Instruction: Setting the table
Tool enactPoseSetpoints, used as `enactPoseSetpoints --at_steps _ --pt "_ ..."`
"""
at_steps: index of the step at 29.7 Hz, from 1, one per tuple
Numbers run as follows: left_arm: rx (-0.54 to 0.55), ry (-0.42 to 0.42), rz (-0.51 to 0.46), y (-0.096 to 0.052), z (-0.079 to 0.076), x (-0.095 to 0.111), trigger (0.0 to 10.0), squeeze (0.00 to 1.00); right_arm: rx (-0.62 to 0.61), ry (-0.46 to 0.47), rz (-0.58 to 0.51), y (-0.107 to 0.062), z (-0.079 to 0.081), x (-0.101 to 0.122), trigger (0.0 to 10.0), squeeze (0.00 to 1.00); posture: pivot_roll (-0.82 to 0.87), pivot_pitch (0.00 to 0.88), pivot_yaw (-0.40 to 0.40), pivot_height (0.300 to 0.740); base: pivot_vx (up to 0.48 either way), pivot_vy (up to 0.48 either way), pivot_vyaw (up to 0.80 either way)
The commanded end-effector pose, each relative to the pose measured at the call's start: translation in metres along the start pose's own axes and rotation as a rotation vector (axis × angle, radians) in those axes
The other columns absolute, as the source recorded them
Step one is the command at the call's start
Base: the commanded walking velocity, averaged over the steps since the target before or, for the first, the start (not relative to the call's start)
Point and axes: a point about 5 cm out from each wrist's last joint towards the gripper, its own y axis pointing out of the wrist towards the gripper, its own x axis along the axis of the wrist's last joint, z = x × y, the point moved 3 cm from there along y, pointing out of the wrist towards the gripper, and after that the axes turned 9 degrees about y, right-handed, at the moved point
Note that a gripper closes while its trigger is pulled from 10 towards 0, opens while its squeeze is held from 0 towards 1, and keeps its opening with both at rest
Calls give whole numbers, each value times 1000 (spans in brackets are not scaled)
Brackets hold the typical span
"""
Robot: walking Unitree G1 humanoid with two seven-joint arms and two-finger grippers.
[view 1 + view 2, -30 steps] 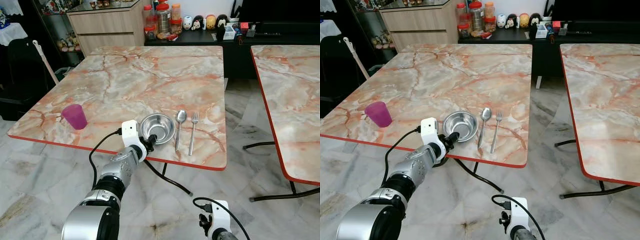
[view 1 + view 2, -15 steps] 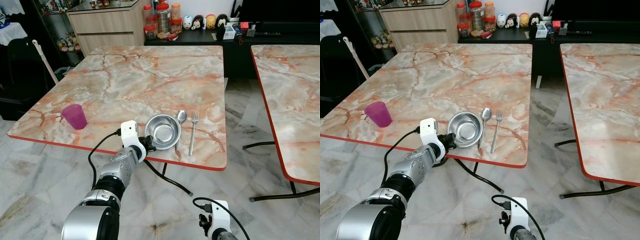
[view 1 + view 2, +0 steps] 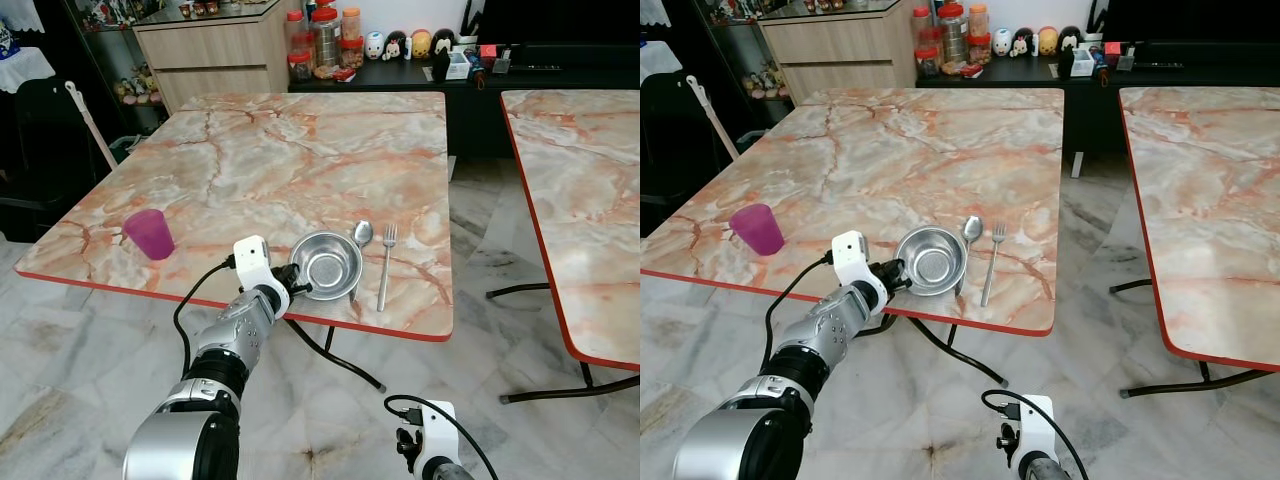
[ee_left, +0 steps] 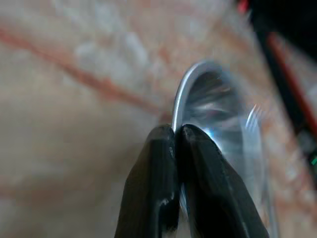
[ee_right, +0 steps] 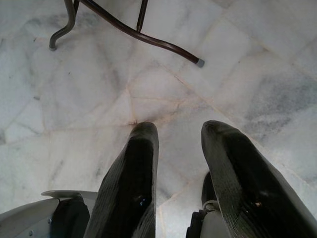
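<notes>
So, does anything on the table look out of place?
Yes. The steel bowl, pinched at its rim by the left gripper, lies over the spoon and hides most of its handle. The fork beside them lies clear.

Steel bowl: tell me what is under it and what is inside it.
The steel bowl looks empty inside. It sits on the marble table, its right edge over the spoon, hiding most of the handle. The left gripper pinches its left rim.

Shiny steel bowl (image 3: pixel 326 265), spoon (image 3: pixel 360 238) and fork (image 3: pixel 386 262) (all metal) on glossy marble-patterned table (image 3: pixel 280 160).
</notes>
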Motion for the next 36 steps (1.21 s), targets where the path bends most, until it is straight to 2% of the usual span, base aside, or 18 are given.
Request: enactPoseSetpoints --at_steps 1,8,15,16,17,18,20,21,24,36 --pt "26 -23 -58 -4 9 8 0 0 6 -1 7 1 4 -1 10000 0 4 0 114 740 0 0 0" --pt "43 -81 -196 -13 13 17 0 0 4 -15 6 1 0 1 10000 0 9 0 95 740 0 0 0" --pt "77 -140 -255 -17 17 21 0 0 0 -27 1 1 -4 5 10000 0 5 0 80 740 0 0 0" --pt "78 -148 -265 -17 17 21 2863 0 -1 -28 0 0 -5 5 10000 0 4 0 77 740 0 0 0" --pt "81 -136 -271 -17 17 22 6980 0 -1 -32 2 0 -5 5 10000 0 3 0 76 740 0 0 0" --pt "82 -124 -278 -18 17 23 10000 0 -1 -36 3 0 -5 5 10000 0 3 0 76 740 0 0 0" --pt "79 -85 -293 -18 16 25 10000 0 -2 -39 3 0 -6 5 10000 0 1 0 74 740 0 0 0" --pt "90 -26 -298 -19 16 25 10000 0 -4 -40 4 0 -8 4 10000 0 -4 0 71 740 0 0 0" --pt "109 26 -316 -20 17 26 10000 0 -7 -43 5 -1 -9 3 10000 0 -9 0 73 740 0 -107 0" --pt "120 48 -337 -19 15 27 10000 0 -17 -37 -3 -2 -11 3 10000 0 -24 0 83 740 0 -480 0"
